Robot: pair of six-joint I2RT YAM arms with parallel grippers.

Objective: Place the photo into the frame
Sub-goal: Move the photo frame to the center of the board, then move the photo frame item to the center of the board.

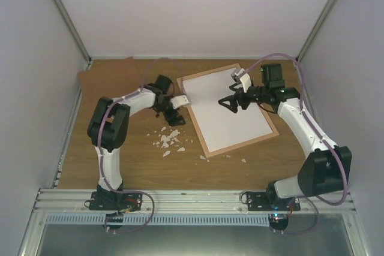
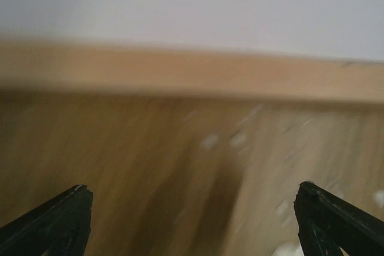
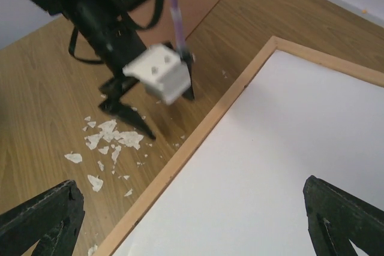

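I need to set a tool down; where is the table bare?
Bare: the brown wooden table's near strip, this side of the small white scraps and light wooden frame. Crowded: around the left gripper, beside the frame's left rail.

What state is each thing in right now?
Frame: lying flat.
Photo: apparently inside frame, white side up.
Backing board: off, flat at far left.
White scraps: scattered beside frame.
Left arm: jaws open, empty.
Right arm: jaws open, empty.

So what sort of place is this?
Likely a robot test booth: plain white walls around a wooden table, two robot arms bolted to a metal rail at its edge.
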